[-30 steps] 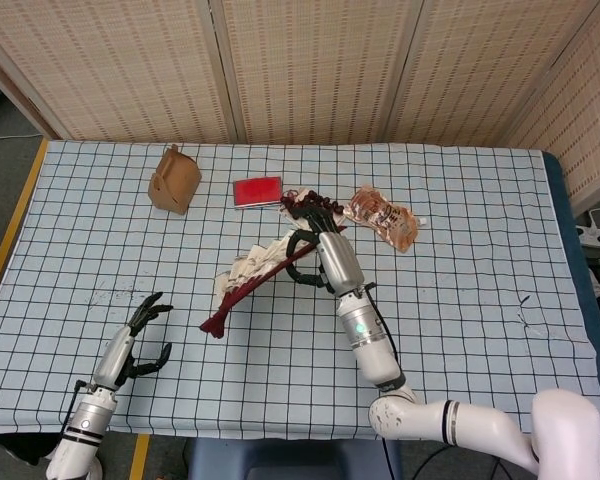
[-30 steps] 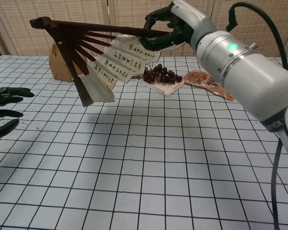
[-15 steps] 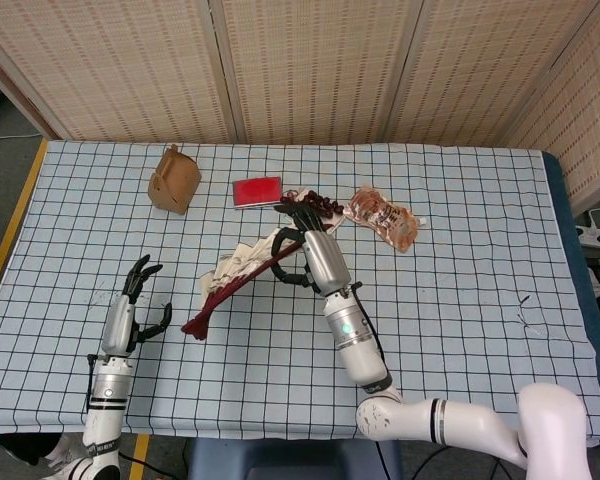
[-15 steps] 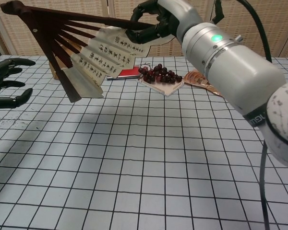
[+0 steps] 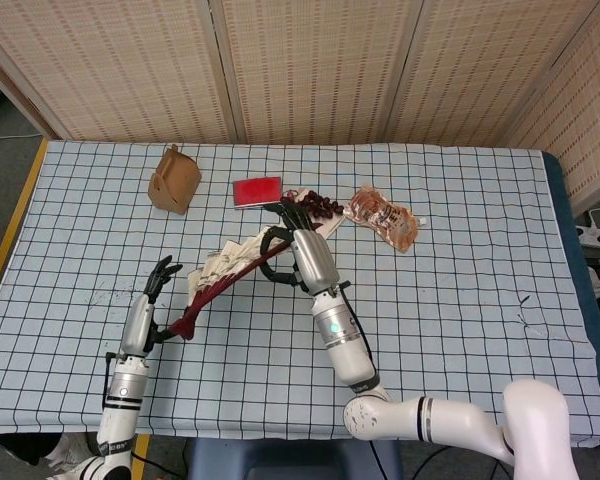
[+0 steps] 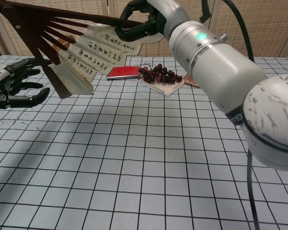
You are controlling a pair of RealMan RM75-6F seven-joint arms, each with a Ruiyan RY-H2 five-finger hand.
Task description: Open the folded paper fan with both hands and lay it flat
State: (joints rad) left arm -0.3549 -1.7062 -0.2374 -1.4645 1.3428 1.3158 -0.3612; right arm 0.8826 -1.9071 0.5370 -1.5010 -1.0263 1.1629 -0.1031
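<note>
Probably a robot lab: gridded tablecloth (image 5: 460,300), woven screen panels (image 5: 310,70) behind.

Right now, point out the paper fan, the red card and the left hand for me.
paper fan (image 6: 93,47), chest view, on its printed paper leaf.
red card (image 5: 257,190), head view, on its flat top.
left hand (image 6: 17,86), chest view, on its dark fingers.

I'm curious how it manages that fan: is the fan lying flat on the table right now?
No: the right robot hand holds the partly spread fan up in the air, its shadow falling on the checked tablecloth below.
</note>
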